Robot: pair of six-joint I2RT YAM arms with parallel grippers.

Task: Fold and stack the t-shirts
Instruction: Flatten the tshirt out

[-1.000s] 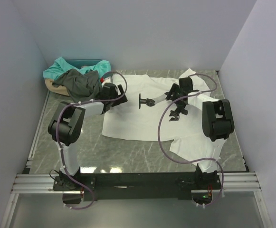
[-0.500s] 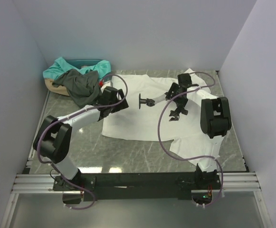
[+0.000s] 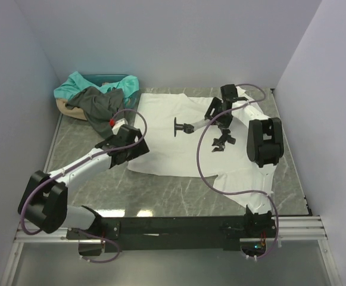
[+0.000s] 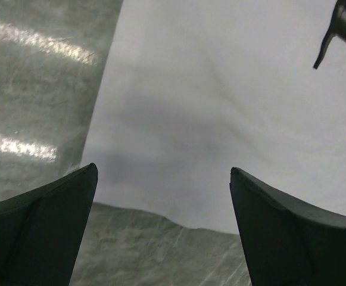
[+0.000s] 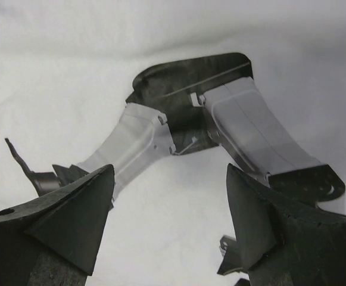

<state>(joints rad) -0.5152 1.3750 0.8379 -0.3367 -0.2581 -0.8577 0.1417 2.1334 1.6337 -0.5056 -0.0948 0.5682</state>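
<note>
My left gripper hovered wide open and empty over the near-left hem of the white t-shirt, placed to pinch that edge for folding. My right gripper, slightly less open and empty, hung above its far-right part. The dark grey t-shirt and teal t-shirt lay heaped far left

A tan basket sits at the far-left corner of the grey marbled table.

**Matt cloth, glossy worktop**

The large white cloth t-shirt looks matt, smooth, lightly creased. The grey-green marbled worktop is glossy with glare. At ten o'clock, the dark grey cloth t-shirt and teal cloth t-shirt are matt, rumpled.
</note>
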